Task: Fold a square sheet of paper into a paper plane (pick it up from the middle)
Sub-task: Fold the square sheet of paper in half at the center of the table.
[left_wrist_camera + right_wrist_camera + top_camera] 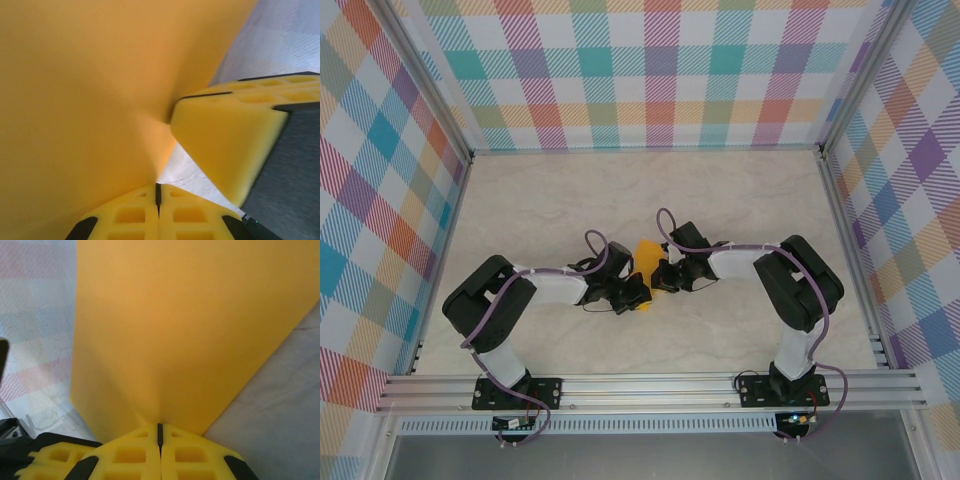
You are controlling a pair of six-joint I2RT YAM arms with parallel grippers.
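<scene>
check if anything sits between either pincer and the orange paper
Nothing visible does. The left pincer and the right pincer are each shut on the square sheet of paper itself. In both wrist views the sheet runs straight into the closed fingertips, with no gap and no other object between them.

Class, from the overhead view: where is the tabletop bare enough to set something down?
Bare: far strip of beige marble tabletop, bordered by the plaid back wall and the orange-yellow square paper sheet. Crowded: the centre, where left claw and right claw pinch that sheet.
</scene>
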